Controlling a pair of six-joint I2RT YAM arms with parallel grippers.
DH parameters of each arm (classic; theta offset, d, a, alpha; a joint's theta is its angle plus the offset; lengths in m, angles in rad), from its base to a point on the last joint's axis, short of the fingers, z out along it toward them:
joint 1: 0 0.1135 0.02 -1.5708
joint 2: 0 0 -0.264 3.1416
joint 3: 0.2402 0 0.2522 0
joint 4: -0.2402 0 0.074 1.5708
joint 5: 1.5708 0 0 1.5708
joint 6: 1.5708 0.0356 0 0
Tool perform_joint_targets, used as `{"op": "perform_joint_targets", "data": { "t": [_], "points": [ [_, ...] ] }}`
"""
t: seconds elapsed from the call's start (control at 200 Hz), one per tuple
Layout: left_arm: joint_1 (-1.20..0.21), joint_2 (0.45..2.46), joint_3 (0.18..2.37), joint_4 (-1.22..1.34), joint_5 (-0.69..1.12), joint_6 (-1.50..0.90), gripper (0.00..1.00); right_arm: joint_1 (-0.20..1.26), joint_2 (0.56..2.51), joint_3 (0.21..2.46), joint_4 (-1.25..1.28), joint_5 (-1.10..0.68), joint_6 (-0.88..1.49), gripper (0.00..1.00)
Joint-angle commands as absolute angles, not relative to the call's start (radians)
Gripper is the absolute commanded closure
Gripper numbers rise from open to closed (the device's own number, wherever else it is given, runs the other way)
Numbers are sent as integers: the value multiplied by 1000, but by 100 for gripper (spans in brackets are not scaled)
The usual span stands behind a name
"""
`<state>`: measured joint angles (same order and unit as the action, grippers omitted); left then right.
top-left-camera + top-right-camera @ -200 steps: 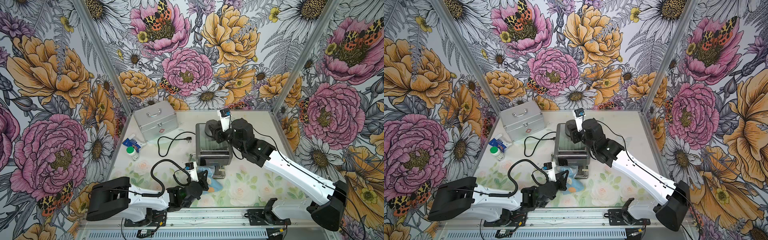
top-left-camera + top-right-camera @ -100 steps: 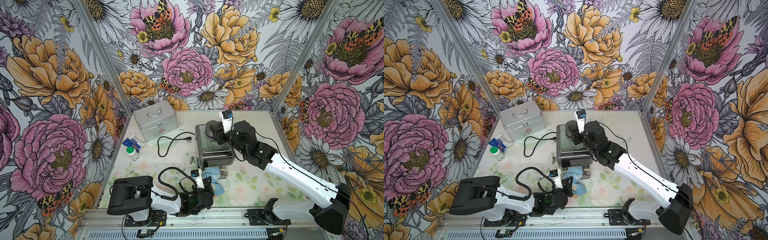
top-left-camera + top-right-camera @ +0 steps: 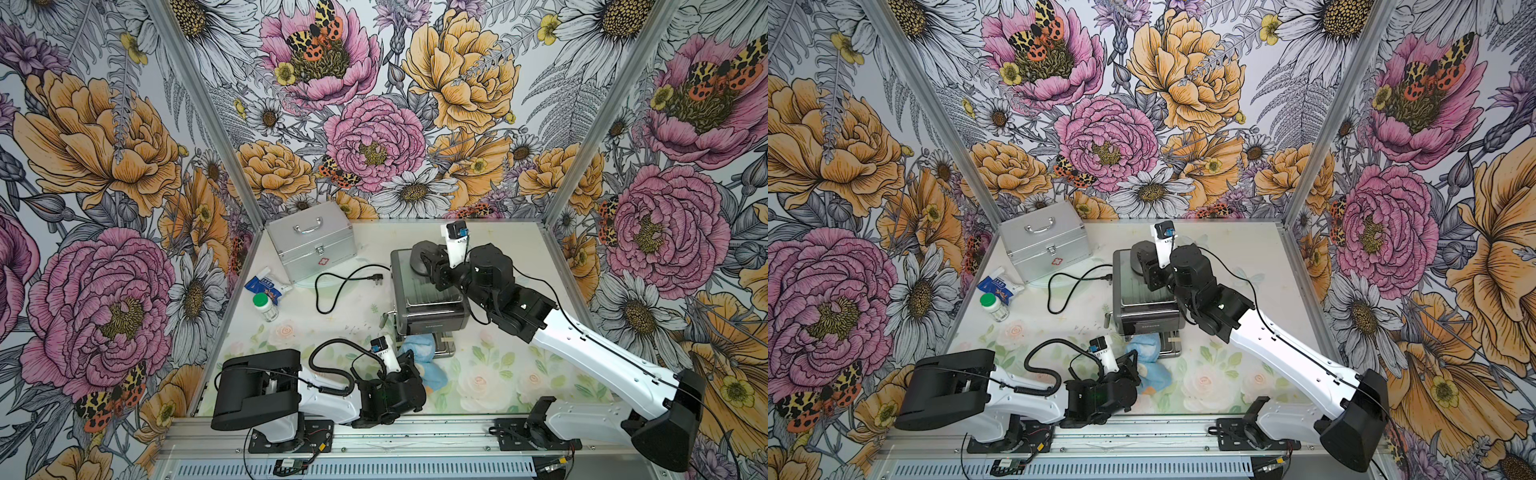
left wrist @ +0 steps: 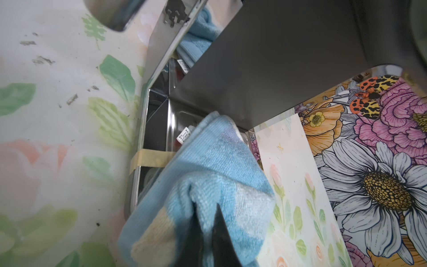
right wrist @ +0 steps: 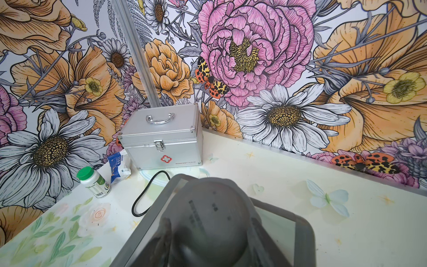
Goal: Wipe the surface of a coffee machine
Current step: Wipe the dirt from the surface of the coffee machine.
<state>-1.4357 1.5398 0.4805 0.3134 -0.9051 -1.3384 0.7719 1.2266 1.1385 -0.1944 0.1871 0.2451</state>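
Note:
The coffee machine [image 3: 430, 297] [image 3: 1144, 305], a boxy dark-grey and steel appliance, stands mid-table in both top views. My right gripper [image 3: 428, 262] [image 5: 210, 225] reaches over its top. Its fingers [image 5: 167, 231] sit against both sides of the grey domed knob [image 5: 208, 203] [image 3: 1138, 255], closing on it. My left gripper [image 3: 409, 359] [image 4: 206, 215] is low at the machine's front, shut on a light-blue cloth [image 4: 215, 161] [image 3: 1148, 353]. The cloth drapes over the steel drip tray [image 4: 157, 129] below the dark front panel [image 4: 277, 57].
A silver case [image 3: 311, 245] stands at the back left. The machine's black cord [image 3: 332, 286] loops on the table beside it. A green-capped bottle [image 3: 265, 305] and a blue packet [image 3: 266, 286] lie at the left edge. Tape [image 4: 150, 158] crosses the tray rim.
My left arm has folded in and to the right, bringing the cloth against the machine's front. My right gripper has narrowed slightly on the knob.

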Motion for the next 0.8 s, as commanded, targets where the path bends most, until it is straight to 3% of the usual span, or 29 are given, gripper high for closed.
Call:
{"op": "perform_joint_targets", "data": {
  "t": [0.0,0.415,0.615,0.795],
  "points": [
    [-1435,1580,510,223,-901,-1377,100,788,1280,1079,-361,150,282,47],
    [-1505,1684,706,225,-918,-1153,100,827,1261,1066,-352,158,304,48],
    [-1470,1688,612,307,-888,-1201,100,828,1238,1062,-354,167,305,47],
    [-1431,1652,450,589,-825,-1072,100,829,1245,1054,-353,161,311,48]
  ]
}}
